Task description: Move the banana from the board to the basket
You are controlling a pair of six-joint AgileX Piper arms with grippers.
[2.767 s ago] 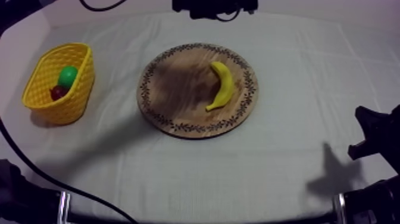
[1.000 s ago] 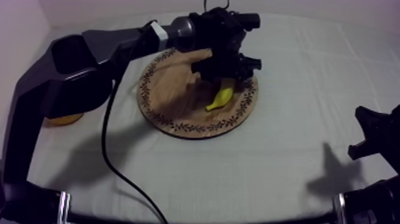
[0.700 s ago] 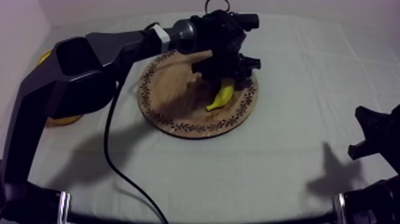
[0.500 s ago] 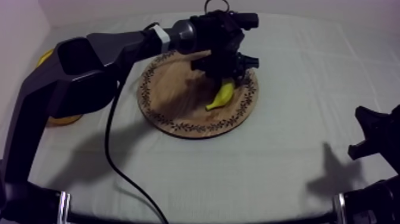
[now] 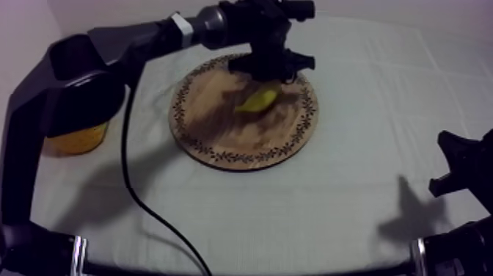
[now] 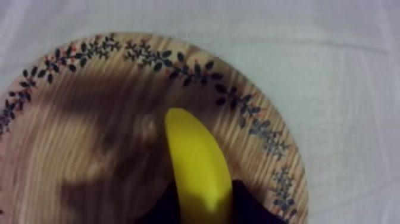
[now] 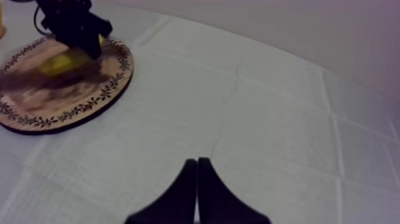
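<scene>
When looked at from above, shows the left gripper (image 5: 268,73) over the far right part of the wooden board (image 5: 220,139), closed round the banana (image 5: 255,100), with the fruit tilted over the wood. Cannot tell about contact between its free end and the board. Finds the yellow basket (image 5: 73,139) well to the left of the board, partly hidden behind the left arm (image 5: 81,81), and the right gripper (image 5: 455,165) well to the right of the board. From the left wrist, looks down on the board: two black fingers (image 6: 247,202) pressed against both sides of the banana, the yellow tip pointing out toward the patterned rim (image 6: 196,74). From the right wrist, gives that arm's own fingers lying together as a narrow wedge, holding nothing, over the grey-white cloth (image 7: 268,119) well apart from the board; farther off, the left gripper at the banana on the board's far side.
</scene>
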